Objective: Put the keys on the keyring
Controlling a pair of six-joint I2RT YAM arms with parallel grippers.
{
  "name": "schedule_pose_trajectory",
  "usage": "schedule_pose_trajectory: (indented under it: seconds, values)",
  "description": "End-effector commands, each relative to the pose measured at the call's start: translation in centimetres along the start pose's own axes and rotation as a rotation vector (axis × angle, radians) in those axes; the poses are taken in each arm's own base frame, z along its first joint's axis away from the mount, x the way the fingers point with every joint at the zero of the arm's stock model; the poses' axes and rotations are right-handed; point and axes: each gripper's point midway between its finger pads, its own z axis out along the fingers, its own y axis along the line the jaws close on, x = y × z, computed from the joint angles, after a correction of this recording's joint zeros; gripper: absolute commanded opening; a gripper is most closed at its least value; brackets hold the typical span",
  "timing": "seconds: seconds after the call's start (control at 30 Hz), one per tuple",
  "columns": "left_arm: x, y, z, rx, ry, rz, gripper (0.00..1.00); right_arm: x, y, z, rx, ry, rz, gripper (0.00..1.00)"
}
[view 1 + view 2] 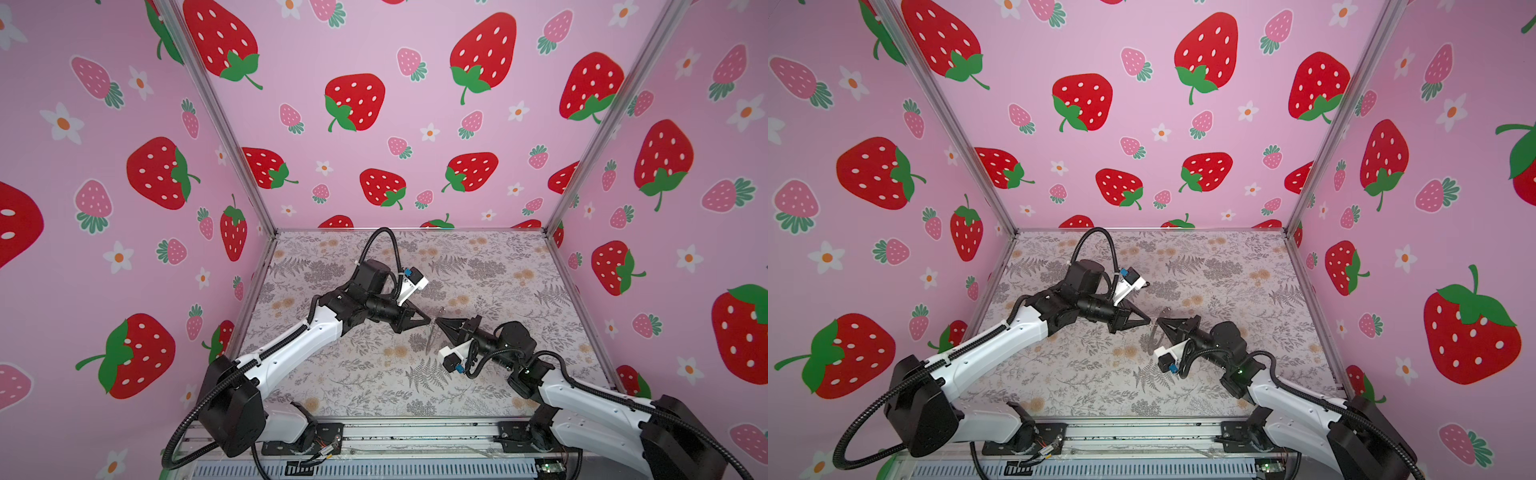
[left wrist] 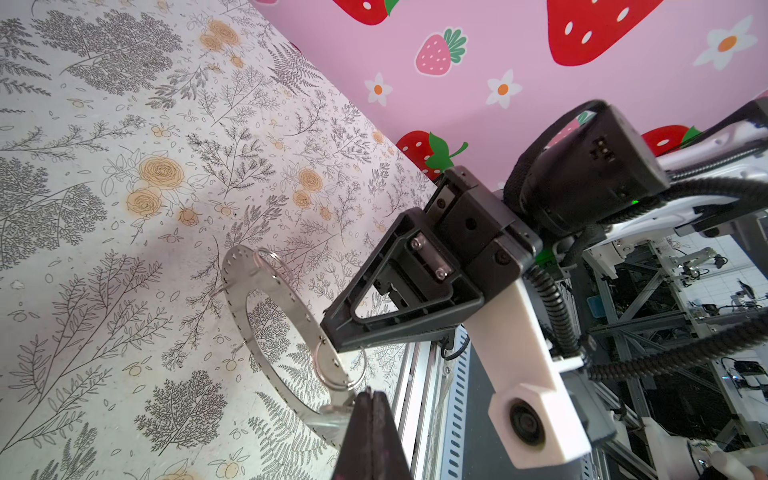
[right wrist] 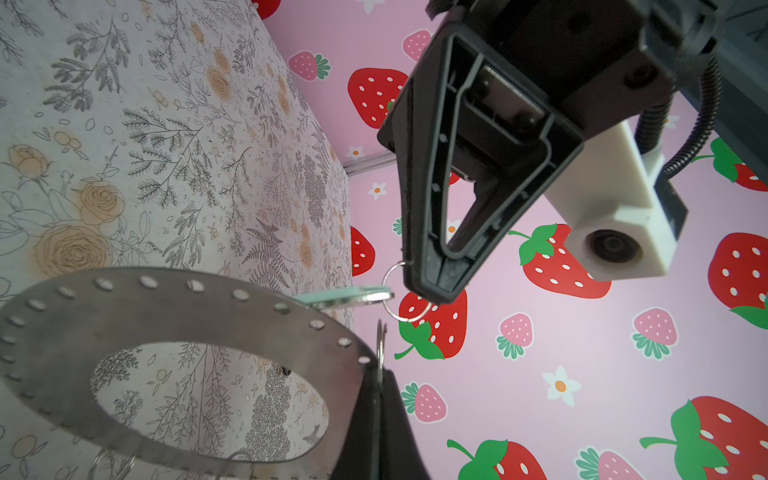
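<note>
The keyring [image 3: 166, 311], a flat silvery ring with small holes along its rim, hangs above the table between both grippers; in both top views it shows edge-on [image 1: 430, 337] [image 1: 1152, 338]. My right gripper [image 3: 378, 384] is shut on its rim beside a wire loop [image 2: 338, 365]. My left gripper [image 2: 372, 395] is shut on a small wire ring [image 3: 405, 293] that carries one of the keys, a pale oval tag [image 3: 351, 297] lying against the keyring's edge. The two gripper tips almost touch [image 1: 429, 321] [image 1: 437, 322]. No other key shows.
The flower-patterned table [image 1: 374, 374] lies under the arms. Strawberry-print walls [image 1: 374, 124] enclose the back and both sides. A metal rail [image 1: 415, 432] runs along the front edge. Another wire loop [image 2: 272, 259] sits on the keyring's far rim.
</note>
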Motion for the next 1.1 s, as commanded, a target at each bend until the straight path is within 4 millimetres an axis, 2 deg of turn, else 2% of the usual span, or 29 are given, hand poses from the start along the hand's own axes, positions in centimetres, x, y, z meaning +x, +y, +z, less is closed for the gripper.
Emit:
schedule_pose_trajectory:
  seconds: [0.0,0.67,1.07]
  values:
    - [-1.4,-0.6,0.0,0.016,-0.017,0.038,0.00,-0.6,-0.9,-0.1,0.036,-0.020,-0.030,0.00]
    - [-0.1,0.7,0.7,-0.013,0.064,-0.009,0.00,-1.1,-1.5,-0.8,0.065,-0.026,-0.087,0.00]
    - [0.4,1.4,0.1,-0.055,0.085,-0.001,0.00,-1.4,-1.7,-1.0,0.071,-0.042,-0.078,0.00]
